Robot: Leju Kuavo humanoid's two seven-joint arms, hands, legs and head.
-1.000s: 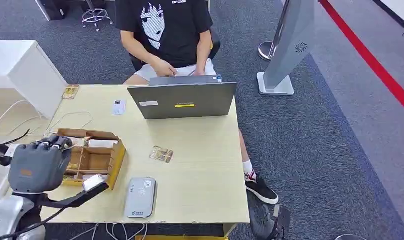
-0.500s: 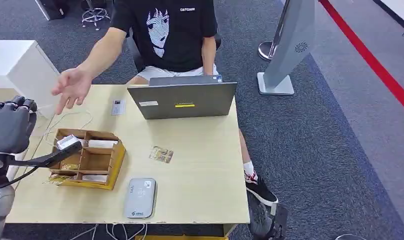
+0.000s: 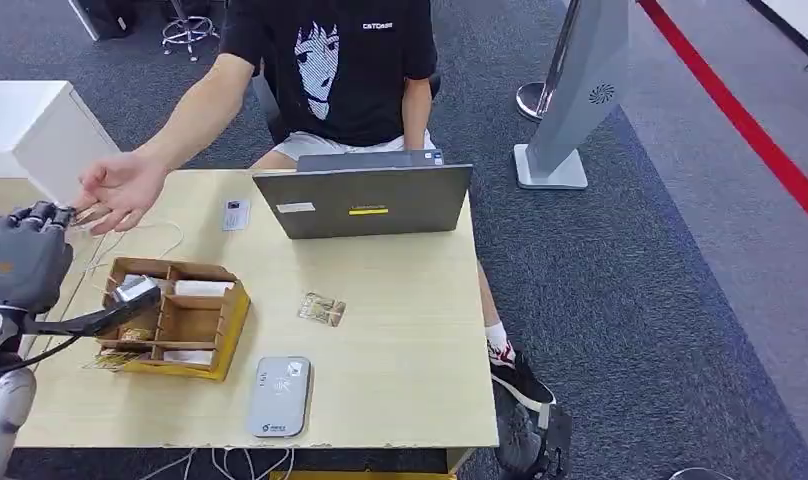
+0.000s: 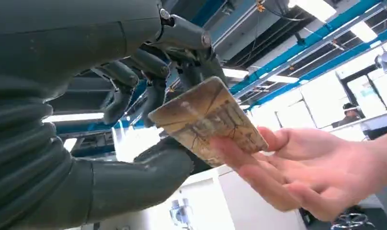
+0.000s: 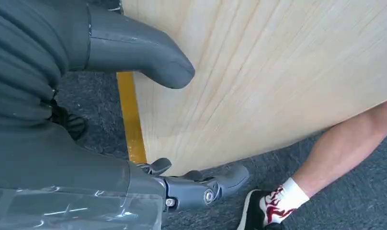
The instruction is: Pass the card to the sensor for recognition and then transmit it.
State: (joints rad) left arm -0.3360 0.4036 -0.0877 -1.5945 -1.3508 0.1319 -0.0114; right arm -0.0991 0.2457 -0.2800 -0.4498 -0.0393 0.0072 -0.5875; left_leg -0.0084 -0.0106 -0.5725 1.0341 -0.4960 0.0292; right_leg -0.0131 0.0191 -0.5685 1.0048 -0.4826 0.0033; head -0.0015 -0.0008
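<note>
**Card at the handover point, held by the left hand beside a person's open palm**

The left hand (image 4: 134, 110) is raised at the far left of the table (image 3: 400, 340) and pinches the card (image 4: 208, 120) between its thick thumb and the darker fingers (image 4: 155, 91) above it. The grip sits on 1 end of the card; the other end juts out free toward the person's hand (image 4: 297, 167). That hand lies palm up just under the free end, and its fingertips appear to touch the card's lower face, though contact cannot be confirmed. In the head view the person's hand (image 3: 120, 190) reaches across the table corner next to the left hand (image 3: 20, 265).

The card looks thin, flat and stiff, light enough for a 2-sided pinch, with a glossy face that is probably slippery. A hold on the faces near 1 short end suits it best, since this leaves the far end free for the receiver to take.

The right hand (image 5: 134, 72) hangs low beside the table edge, holding nothing; its thumb stands apart from the fingers. The flat grey sensor (image 3: 280, 395) lies near the table's front edge, well apart from the card, beside a wooden tray (image 3: 230, 310).
</note>
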